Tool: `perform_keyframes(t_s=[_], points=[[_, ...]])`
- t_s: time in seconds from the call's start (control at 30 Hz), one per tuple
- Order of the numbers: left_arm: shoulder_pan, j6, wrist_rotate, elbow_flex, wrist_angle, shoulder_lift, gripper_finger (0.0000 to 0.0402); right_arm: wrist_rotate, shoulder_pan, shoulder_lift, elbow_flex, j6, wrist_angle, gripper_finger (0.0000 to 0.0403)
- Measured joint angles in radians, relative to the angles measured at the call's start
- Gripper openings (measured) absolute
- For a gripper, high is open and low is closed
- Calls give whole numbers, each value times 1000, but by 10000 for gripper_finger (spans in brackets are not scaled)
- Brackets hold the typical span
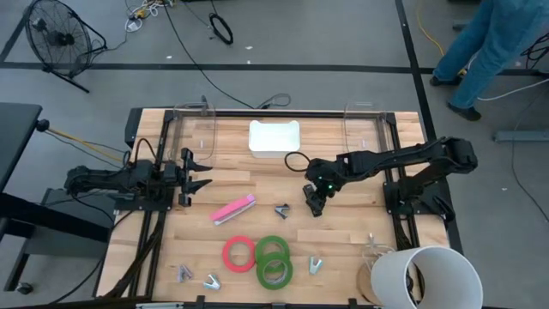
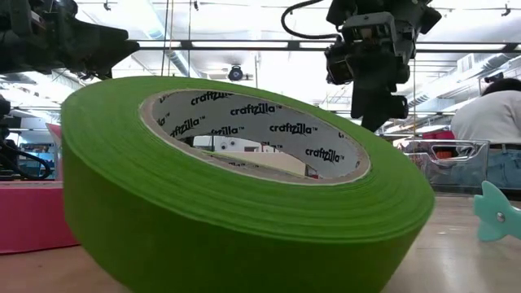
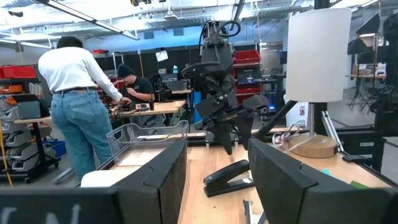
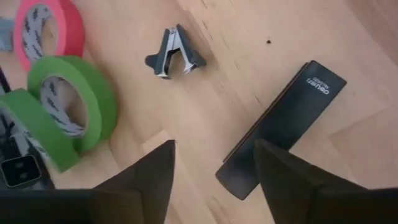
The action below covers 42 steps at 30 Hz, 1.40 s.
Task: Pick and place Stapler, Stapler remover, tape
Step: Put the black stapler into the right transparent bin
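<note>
Fingers of the right gripper (image 4: 211, 180) open above the black stapler (image 4: 283, 124); left gripper (image 1: 196, 170) fingers apart, empty.

Workshop or robotics lab: concrete floor (image 1: 283, 51) with taped lines, loose cables (image 1: 219, 26), floor fan (image 1: 56, 39); people at workbenches (image 3: 146, 109), red storage bins (image 3: 15, 71), ceiling strip lights (image 2: 244, 45).
</note>
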Motion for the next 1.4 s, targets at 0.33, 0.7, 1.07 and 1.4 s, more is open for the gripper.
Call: perform_keyframes(t_s=[0.33,0.7,1.07,1.4], points=[[0,0,0,0,0,0,177,76,4,16,1,46,-13,277],[0,0,0,0,0,0,177,48,17,129,1,103,-22,286],[0,0,0,0,-1,0,177,56,12,151,3,111,-22,284],[0,0,0,0,-1,0,177,-13,-33,131,0,108,-22,283]])
